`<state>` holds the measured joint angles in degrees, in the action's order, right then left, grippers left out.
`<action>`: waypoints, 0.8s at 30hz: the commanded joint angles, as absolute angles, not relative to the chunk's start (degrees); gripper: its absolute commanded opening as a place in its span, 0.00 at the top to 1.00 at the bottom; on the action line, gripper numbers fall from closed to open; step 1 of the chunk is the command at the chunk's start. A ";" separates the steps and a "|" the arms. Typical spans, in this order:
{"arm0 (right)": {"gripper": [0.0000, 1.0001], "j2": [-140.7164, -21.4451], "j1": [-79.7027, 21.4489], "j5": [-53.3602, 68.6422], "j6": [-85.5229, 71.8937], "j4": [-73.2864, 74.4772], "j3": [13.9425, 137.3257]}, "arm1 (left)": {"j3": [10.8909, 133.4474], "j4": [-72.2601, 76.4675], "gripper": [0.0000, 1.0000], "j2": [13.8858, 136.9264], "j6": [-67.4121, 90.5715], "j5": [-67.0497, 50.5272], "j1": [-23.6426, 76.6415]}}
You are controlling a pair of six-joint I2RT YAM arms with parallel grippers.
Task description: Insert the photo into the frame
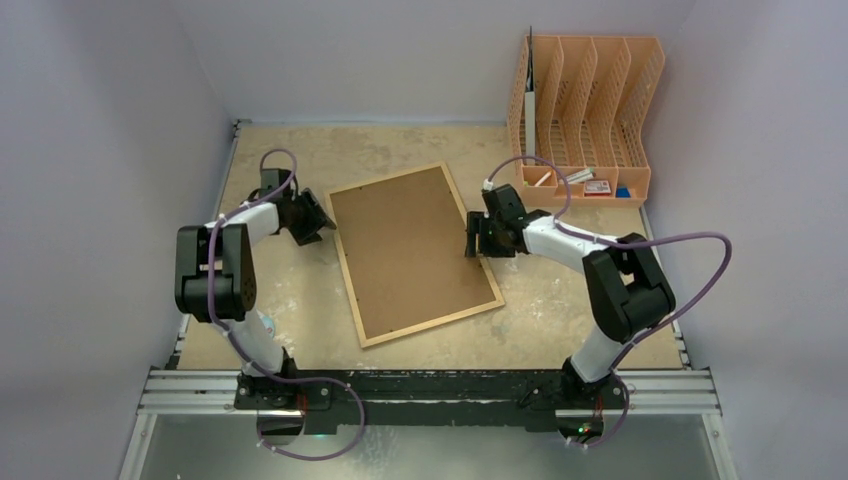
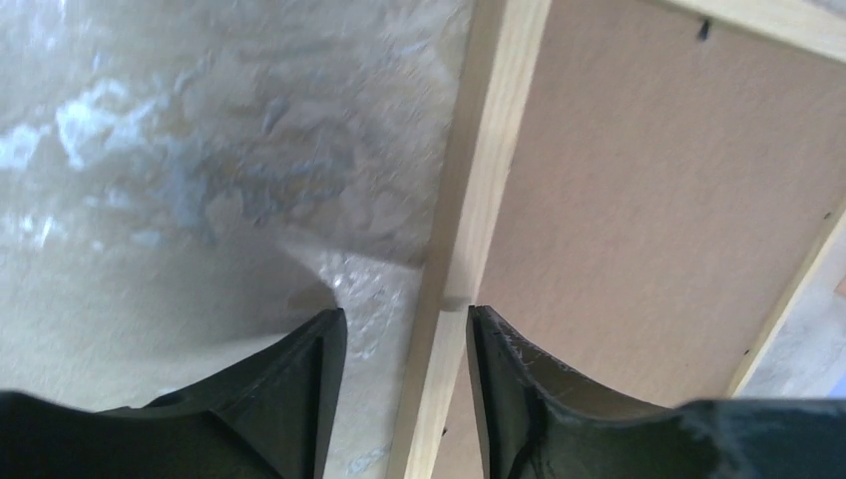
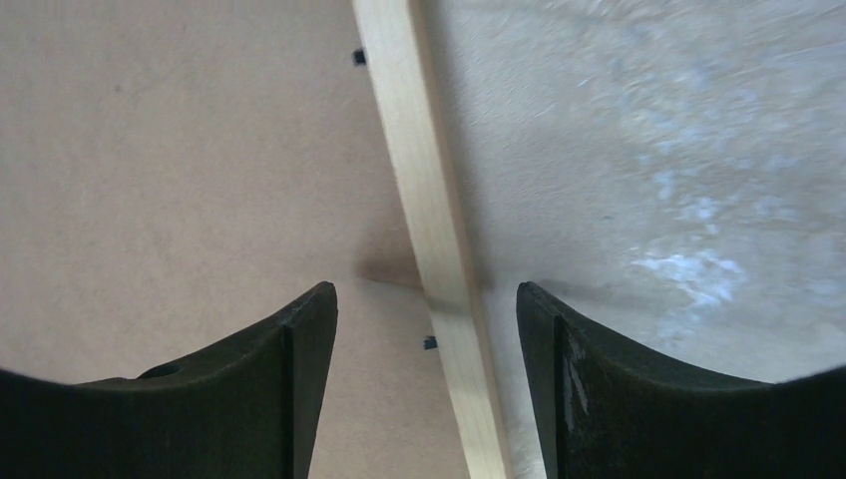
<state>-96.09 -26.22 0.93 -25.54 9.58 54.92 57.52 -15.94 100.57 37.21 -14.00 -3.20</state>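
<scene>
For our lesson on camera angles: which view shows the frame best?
The top external view: the whole frame shows, brown back up, lying askew on the table. The left wrist and right wrist views each show only some of the light-wood edging and part of the back.

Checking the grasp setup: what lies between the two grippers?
The frame, brown back up, fills it from left gripper to right gripper, per the top view.

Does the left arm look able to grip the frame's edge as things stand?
Probably yes: the left arm's fingers stand open astride the frame along its wooden border, with nothing else between them.
</scene>
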 commanded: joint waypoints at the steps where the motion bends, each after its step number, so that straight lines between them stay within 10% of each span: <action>1: 0.31 -95.87 -26.33 -7.50 -25.83 16.15 61.62 | 62.02 -14.07 0.48 105.55 30.82 -10.17 -3.77; 14: 0.32 -101.65 -30.55 -2.46 -24.34 13.55 72.83 | 59.12 -17.36 0.94 111.12 31.39 -16.97 -0.60; 24: 0.34 -115.04 -40.30 -0.17 -23.48 14.40 88.50 | 46.42 -13.33 1.00 106.65 37.76 -20.18 4.81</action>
<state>-112.27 -37.32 -1.83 -24.38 13.87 82.48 54.37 -1.96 103.37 35.86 -16.86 0.05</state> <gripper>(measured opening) 0.664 0.091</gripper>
